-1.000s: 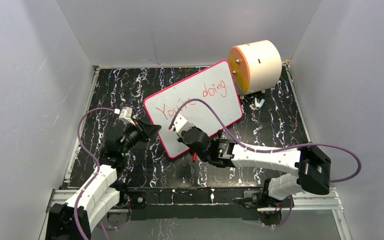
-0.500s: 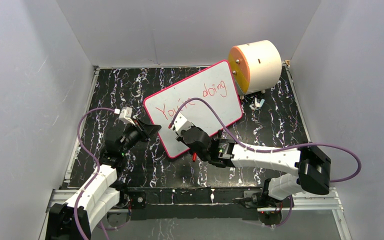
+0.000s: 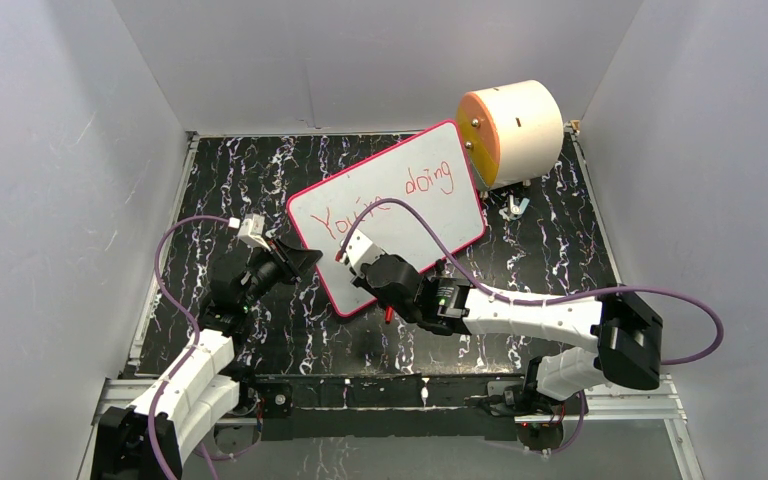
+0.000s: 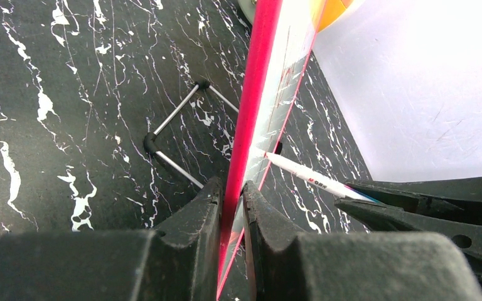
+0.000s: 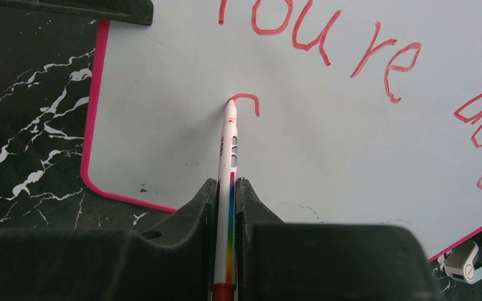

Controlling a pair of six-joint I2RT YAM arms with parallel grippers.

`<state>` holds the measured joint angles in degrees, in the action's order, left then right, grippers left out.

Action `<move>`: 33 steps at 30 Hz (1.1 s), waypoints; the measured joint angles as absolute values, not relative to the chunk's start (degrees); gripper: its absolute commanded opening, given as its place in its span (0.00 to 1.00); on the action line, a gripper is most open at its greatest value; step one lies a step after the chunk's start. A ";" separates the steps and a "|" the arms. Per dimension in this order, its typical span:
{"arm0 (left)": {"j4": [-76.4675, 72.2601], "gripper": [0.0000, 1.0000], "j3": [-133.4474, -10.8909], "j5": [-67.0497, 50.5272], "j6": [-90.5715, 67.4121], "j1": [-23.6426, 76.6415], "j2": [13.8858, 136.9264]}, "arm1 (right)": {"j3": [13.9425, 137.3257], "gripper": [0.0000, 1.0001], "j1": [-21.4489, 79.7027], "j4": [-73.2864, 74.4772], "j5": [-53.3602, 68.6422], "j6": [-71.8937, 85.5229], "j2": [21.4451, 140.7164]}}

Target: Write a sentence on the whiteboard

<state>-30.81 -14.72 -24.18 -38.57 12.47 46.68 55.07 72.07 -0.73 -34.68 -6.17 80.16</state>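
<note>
Black marble-look surface with white veins, boxed in by plain pale grey walls on three sides. Top view: the whiteboard sits mid-surface, its long axis running diagonally from near-left to far-right. Far-right corner is just beside a cream cylinder with an orange face. The sentence is in red and follows the long axis, climbing toward the far right; "You're" and "doing" are readable. The left pincer is at the short near-left edge of the board. The right pincer is over the near half of the board face, with a purple cable looping across above it.

Left wrist view: board seen edge-on, pink-red frame running up and away between the fingers. Left pincer is pinching that frame, both fingers tight on it. Board is tilted up off the surface, with a thin wire stand behind it.

Right wrist view: right pincer is pressed together on a slim white marker with a rainbow stripe and red end. Marker points away from the wrist, tip touching the board below "You're" at the end of a small red hooked stroke. Near-left board corner is rounded.
</note>
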 measured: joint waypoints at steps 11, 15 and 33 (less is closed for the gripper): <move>-30.79 0.00 -14.72 -24.18 -38.59 12.49 46.65 | 55.07 0.00 72.07 3.75 -32.86 -4.89 79.70; -30.79 0.00 -14.72 -24.18 -38.59 12.49 46.65 | 55.07 0.00 72.07 4.58 -33.32 -4.67 79.64; -30.79 0.00 -14.72 -24.18 -38.59 12.49 46.65 | 54.96 0.00 71.88 3.95 -37.41 -4.71 79.64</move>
